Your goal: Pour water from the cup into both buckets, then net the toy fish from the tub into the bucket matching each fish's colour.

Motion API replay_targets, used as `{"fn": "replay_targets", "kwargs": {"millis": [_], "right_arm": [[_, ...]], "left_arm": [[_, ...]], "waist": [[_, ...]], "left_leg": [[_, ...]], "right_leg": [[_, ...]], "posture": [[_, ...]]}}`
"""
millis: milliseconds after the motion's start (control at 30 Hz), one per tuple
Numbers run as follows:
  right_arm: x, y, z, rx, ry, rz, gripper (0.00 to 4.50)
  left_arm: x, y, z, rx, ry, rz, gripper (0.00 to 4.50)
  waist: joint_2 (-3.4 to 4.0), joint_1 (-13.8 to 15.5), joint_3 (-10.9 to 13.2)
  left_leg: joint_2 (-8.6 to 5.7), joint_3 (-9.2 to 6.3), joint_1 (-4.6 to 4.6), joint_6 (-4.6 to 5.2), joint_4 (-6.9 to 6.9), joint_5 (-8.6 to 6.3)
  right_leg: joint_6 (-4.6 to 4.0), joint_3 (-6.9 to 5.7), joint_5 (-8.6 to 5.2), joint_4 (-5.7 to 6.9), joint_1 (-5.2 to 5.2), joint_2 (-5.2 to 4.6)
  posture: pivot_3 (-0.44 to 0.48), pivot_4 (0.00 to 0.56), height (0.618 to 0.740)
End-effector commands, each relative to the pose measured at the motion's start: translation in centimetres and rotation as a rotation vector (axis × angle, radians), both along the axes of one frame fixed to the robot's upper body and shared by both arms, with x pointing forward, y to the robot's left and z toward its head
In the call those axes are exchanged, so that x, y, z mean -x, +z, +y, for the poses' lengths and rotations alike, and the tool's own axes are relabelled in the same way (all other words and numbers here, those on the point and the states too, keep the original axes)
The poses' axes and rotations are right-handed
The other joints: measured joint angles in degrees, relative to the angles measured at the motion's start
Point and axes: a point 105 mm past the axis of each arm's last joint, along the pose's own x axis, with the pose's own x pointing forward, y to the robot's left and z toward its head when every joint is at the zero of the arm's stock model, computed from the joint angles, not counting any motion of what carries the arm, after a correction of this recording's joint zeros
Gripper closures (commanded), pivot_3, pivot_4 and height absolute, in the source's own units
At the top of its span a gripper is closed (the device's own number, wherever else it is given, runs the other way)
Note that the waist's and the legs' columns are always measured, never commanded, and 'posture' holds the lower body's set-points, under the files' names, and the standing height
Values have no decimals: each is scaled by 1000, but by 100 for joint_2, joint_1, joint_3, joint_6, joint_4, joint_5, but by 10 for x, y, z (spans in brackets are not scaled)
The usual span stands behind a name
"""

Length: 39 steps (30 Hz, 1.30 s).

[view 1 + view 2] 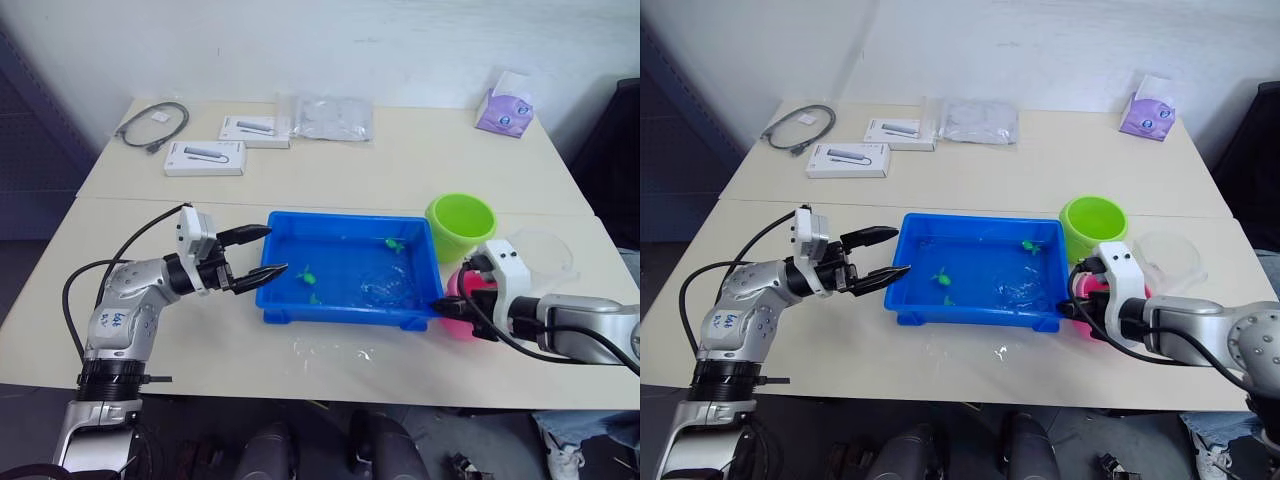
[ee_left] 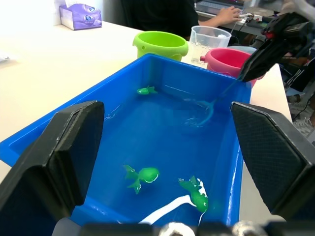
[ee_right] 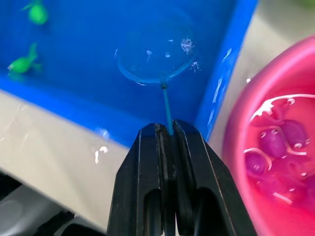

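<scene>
The blue tub sits mid-table holding water and three green toy fish. My right gripper is shut on the net's thin handle at the tub's right end, and the net's hoop lies in the water. The pink bucket, right beside that gripper, holds pink fish in water. Behind it stand the green bucket and the clear cup. At the tub's left wall my left gripper hangs open and empty.
Water is spilled on the table in front of the tub. At the far side lie two white boxes, a cable, a clear plastic bag and a purple tissue pack. A person's hand shows beyond the table.
</scene>
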Motion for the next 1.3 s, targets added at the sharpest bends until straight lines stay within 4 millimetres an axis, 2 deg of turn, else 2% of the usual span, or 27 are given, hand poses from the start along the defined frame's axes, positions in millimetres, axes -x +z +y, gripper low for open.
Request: {"fn": "replay_targets", "kwargs": {"millis": [33, 267, 500, 667, 1100, 1233, 1300], "right_arm": [[-11, 5, -1, -2, -35, -31, 4500], [-32, 13, 5, -6, -60, -128, 4500], [-37, 11, 6, 14, -75, -191, 4500], [-39, 17, 6, 10, -85, -254, 4500], [-8, 23, 14, -22, 46, -347, 4500], [4, 33, 16, -62, 86, -408, 4500], [11, 47, 17, -101, 125, -491, 4500]], "left_arm": [[5, 9, 1, -15, 1, -45, 100], [7, 7, 1, -19, 4, -40, 100], [9, 8, 0, -9, -4, -34, 100], [9, 9, -1, -10, -8, -33, 100], [8, 8, -4, -13, -21, -30, 100], [8, 10, -4, -16, -27, -31, 100], [7, 11, -4, -19, -33, -33, 100]], "waist": [[0, 2, 0], [0, 4, 0], [0, 4, 0], [0, -3, 0], [0, 4, 0], [0, 7, 0], [0, 13, 0]], "left_leg": [[0, 0, -1, 0, 0, 0], [0, -1, -5, 1, 0, 0], [0, 1, -7, 1, 0, 0], [0, 0, -7, 1, -1, 0], [0, -1, -6, 1, -3, 0], [0, -1, -6, 1, -5, 0], [0, -2, -6, 1, -5, 0]], "right_leg": [[0, 0, 0, -1, 0, 0], [4, 0, 2, -6, -1, -1], [5, 0, 3, -6, -3, -1], [5, 1, 3, -5, -4, -1], [5, 1, 3, -6, -3, -1], [5, 1, 3, -7, -3, 0], [5, 0, 3, -7, -3, 0]], "posture": [[0, 150, 740], [0, 150, 740], [0, 150, 740], [0, 150, 740], [0, 150, 740], [0, 150, 740], [0, 150, 740]]}}
